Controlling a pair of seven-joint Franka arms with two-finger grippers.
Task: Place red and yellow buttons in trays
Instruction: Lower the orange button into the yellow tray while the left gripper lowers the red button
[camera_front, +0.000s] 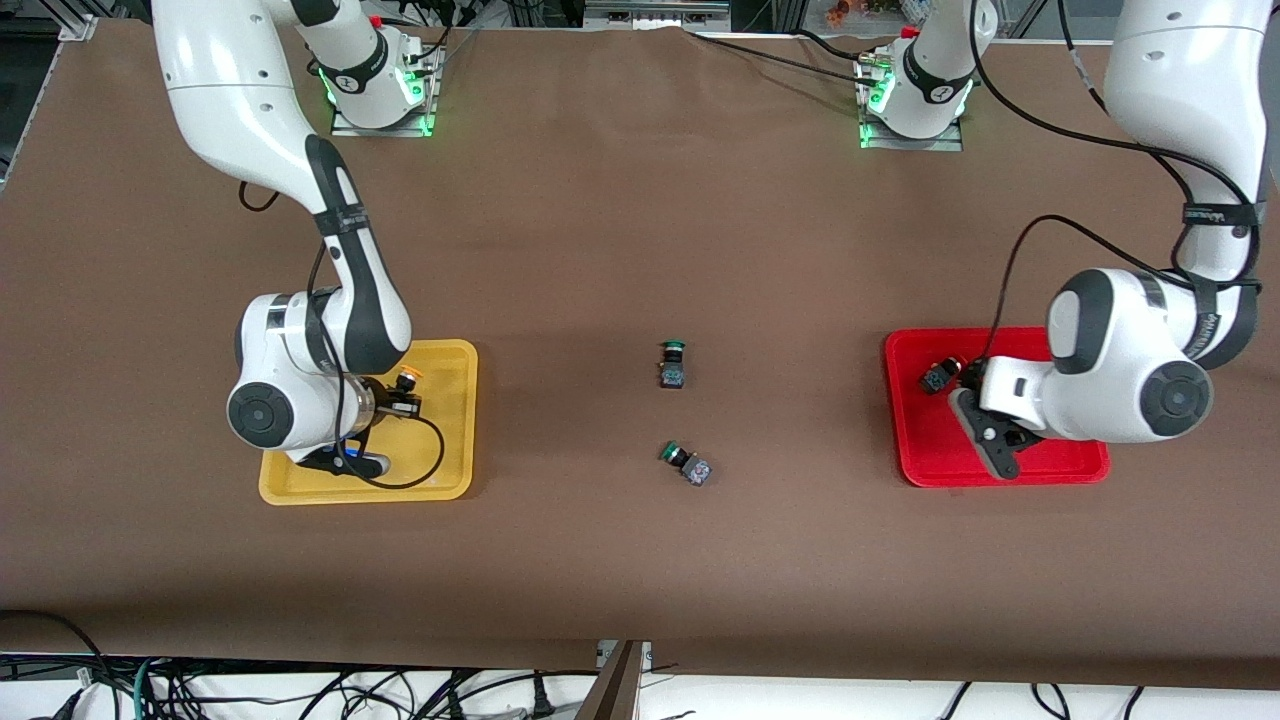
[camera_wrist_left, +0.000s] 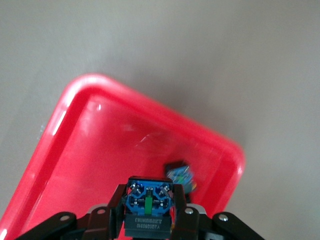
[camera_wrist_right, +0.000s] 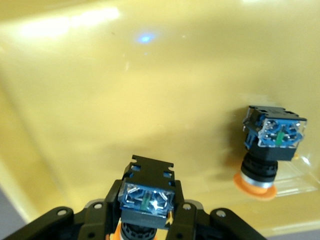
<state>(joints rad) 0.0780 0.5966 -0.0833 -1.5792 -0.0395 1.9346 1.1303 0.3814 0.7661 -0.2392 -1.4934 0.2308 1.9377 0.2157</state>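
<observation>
Two yellow buttons at the yellow tray (camera_front: 455, 420): one lying inside (camera_wrist_right: 267, 150), one (camera_wrist_right: 146, 200) clamped in the right pincer (camera_wrist_right: 145, 220), cap partly hidden. Two more at the red tray (camera_wrist_left: 75, 145): one inside (camera_wrist_left: 181, 176), one (camera_wrist_left: 148, 205) gripped by the left pincer (camera_wrist_left: 148, 222), caps unseen. Two green buttons (camera_front: 673, 364) (camera_front: 686, 464) mid-desk.

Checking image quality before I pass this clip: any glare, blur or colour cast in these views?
Front view: even light, sharp, soft shadows under both arms. Left wrist view: red tray has a glossy rim highlight; the loose button in it looks smeared, while the one in the left hand is crisp. Right wrist view: bright reflections and a blue spot on the yellow tray; both buttons sharp.
</observation>
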